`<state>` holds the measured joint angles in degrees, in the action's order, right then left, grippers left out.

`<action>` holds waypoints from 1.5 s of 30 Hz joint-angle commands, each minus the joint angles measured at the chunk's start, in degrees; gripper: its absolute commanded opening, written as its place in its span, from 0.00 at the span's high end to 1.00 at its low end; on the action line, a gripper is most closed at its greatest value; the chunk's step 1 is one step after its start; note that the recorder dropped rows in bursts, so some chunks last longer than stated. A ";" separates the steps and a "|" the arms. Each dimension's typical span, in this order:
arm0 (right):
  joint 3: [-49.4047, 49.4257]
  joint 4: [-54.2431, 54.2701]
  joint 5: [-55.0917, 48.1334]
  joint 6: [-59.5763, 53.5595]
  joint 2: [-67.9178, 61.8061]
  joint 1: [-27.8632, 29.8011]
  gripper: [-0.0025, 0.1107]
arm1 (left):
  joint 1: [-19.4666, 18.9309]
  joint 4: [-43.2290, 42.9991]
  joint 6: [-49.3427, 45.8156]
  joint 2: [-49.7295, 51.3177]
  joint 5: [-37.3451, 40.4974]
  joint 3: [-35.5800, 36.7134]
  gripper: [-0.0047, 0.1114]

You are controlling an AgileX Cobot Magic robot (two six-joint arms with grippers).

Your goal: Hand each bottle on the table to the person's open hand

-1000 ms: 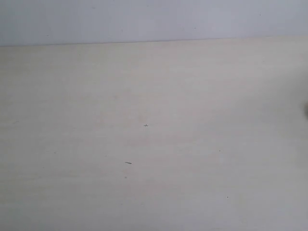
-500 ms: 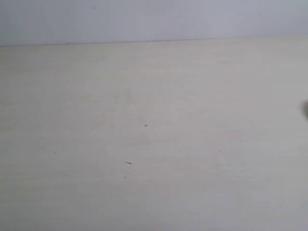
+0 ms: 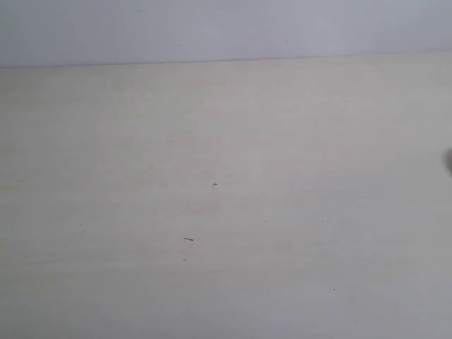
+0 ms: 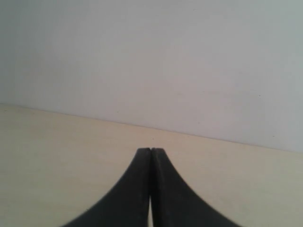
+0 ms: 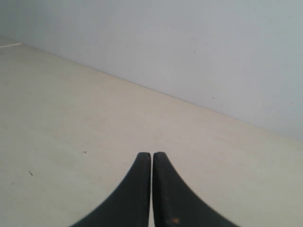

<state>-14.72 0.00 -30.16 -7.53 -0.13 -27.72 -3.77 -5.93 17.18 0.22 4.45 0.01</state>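
The pale beige table (image 3: 226, 198) fills the exterior view, and no bottle shows in any view. No hand is visible either. In the left wrist view my left gripper (image 4: 151, 150) is shut, its two black fingers pressed together over the tabletop (image 4: 57, 151), with nothing between them. My right gripper (image 5: 152, 154) is likewise shut and holds nothing, above the table (image 5: 71, 118). Neither arm appears in the exterior view, apart from a small dark shape (image 3: 449, 160) at the right edge that I cannot identify.
A plain pale grey wall (image 3: 226, 28) rises behind the table's far edge. A few tiny dark specks (image 3: 188, 239) mark the tabletop.
The dark shape at the right edge of the exterior view has shifted slightly, and a soft shadow on the right part of the table has gone; otherwise nothing has visibly changed.
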 commanded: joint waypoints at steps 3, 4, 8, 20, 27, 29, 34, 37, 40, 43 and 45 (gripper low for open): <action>0.33 -0.50 0.80 0.04 0.13 -0.22 0.96 | -0.21 0.33 -0.23 -0.22 -0.12 -0.01 0.95; 0.33 -0.94 0.80 -0.09 0.13 -0.22 0.96 | -0.21 0.33 -0.23 -0.22 -0.12 -0.01 0.95; 0.33 1.32 1.05 0.03 0.13 5.38 0.96 | -0.21 0.33 -0.23 -0.22 -0.12 -0.01 0.95; 5.52 5.83 18.00 -0.60 0.13 30.33 0.96 | -0.21 0.33 -0.23 -0.22 -0.12 -0.01 0.95; 14.72 5.04 26.33 0.10 0.13 26.98 0.96 | -0.21 0.33 -0.23 -0.22 -0.12 -0.01 0.95; 14.72 5.04 24.24 0.02 0.13 26.81 0.96 | -0.21 0.33 -0.23 -0.22 -0.12 -0.01 0.95; 14.72 4.92 24.75 0.00 0.13 26.81 0.96 | -0.21 0.33 -0.23 -0.22 -0.12 -0.01 0.95; 14.72 5.81 24.59 0.09 0.13 26.81 0.96 | -0.21 0.33 -0.23 -0.22 -0.12 -0.01 0.95; 14.72 6.54 23.85 0.09 0.13 26.81 0.96 | -0.21 0.33 -0.23 -0.22 -0.12 -0.01 0.95; 14.72 7.12 23.87 0.09 0.13 26.81 0.96 | -0.21 0.33 -0.23 -0.22 -0.12 -0.01 0.95; 14.72 7.12 23.87 0.09 0.13 26.81 0.96 | -0.21 0.33 -0.23 -0.22 -0.12 -0.01 0.95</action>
<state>-0.28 6.72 -6.24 -7.78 -0.24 -0.81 -3.77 -5.93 17.08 0.22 4.49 0.01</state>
